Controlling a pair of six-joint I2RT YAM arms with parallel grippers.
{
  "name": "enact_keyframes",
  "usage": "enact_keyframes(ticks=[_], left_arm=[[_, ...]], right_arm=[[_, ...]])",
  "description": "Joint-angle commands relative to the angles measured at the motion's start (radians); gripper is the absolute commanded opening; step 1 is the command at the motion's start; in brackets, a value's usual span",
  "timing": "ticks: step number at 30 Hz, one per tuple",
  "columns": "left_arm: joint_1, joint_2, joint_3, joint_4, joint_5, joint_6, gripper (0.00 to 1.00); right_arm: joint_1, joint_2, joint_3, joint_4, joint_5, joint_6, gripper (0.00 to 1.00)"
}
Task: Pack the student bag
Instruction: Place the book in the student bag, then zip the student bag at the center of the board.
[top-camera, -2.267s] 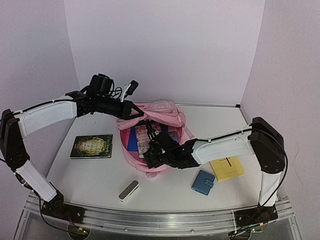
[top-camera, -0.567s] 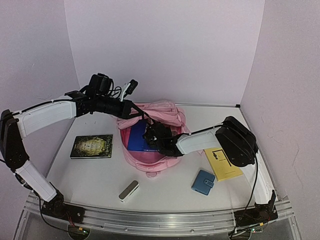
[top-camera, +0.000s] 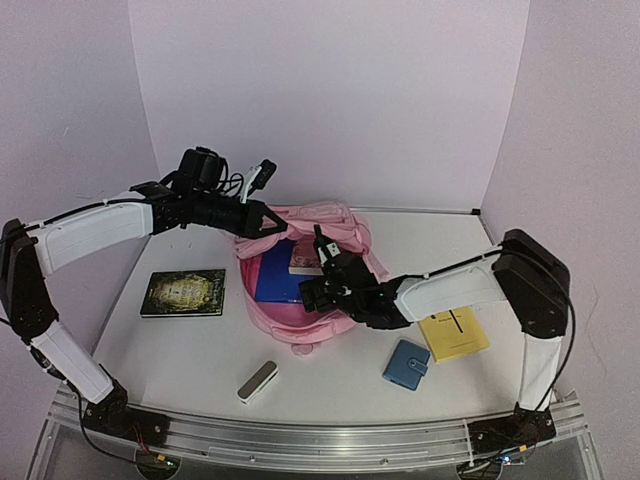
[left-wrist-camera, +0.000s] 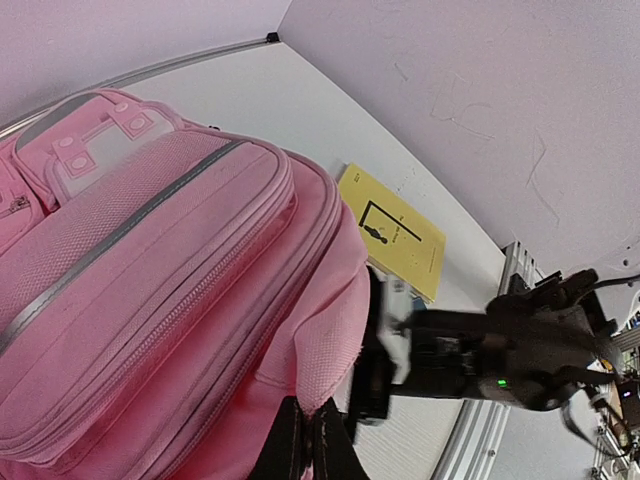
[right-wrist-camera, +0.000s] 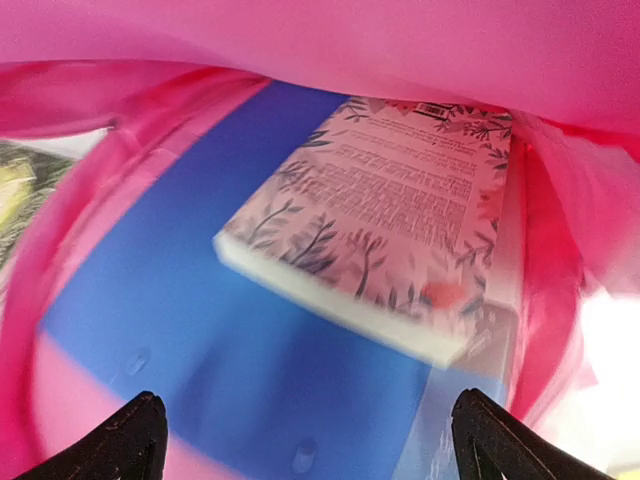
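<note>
Far to the left a dark green book (top-camera: 183, 292) lies flat on the bench (top-camera: 180, 350), well apart from everything else. My left gripper (top-camera: 265, 224) is pressed together on a fold of pink fabric at the rim of the student bag (top-camera: 322, 215) and holds its mouth lifted. The bag lies in the middle of the bench, its long axis running from me toward the back wall, its mouth facing up and toward my right arm. Inside, a blue folder (right-wrist-camera: 200, 330) lies flat with a floral book (right-wrist-camera: 380, 215) resting on it. Nearer me, in front of the bag, is a small white case (top-camera: 257, 381).

My right gripper (right-wrist-camera: 308, 400) hangs at the mouth, spread wide and holding nothing, just above the folder. To its right lie a blue wallet (top-camera: 406, 364) and, just beyond it, a yellow booklet (top-camera: 455, 335), both flat on the bench.

I judge the wallet the natural next pick. It lies to the right of the bag, on my right arm's side. The way between wallet and bag mouth looks free, but a flat thing on a bare bench gives little edge to grip.
</note>
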Motion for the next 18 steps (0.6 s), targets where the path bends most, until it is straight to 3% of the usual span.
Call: enact_keyframes(ticks=[1,5,10,12,18], left_arm=[[-0.001,0.006,0.041,0.062,0.015,-0.014,0.00],[-0.012,0.031,0.053,0.047,-0.009,-0.040,0.00],[-0.127,0.051,0.025,0.009,-0.176,0.009,0.00],[-0.172,0.062,-0.009,0.041,-0.223,-0.012,0.00],[-0.207,0.125,-0.069,0.210,-0.190,-0.158,0.00]], right_arm=[[0.004,-0.201,-0.155,0.080,-0.093,0.149,0.98],[-0.007,-0.358,-0.260,0.080,-0.094,0.209,0.98],[-0.089,-0.556,-0.381,0.061,-0.167,0.359,0.98],[-0.114,-0.627,-0.412,0.034,-0.167,0.408,0.98],[-0.136,-0.734,-0.429,-0.108,-0.123,0.501,0.98]])
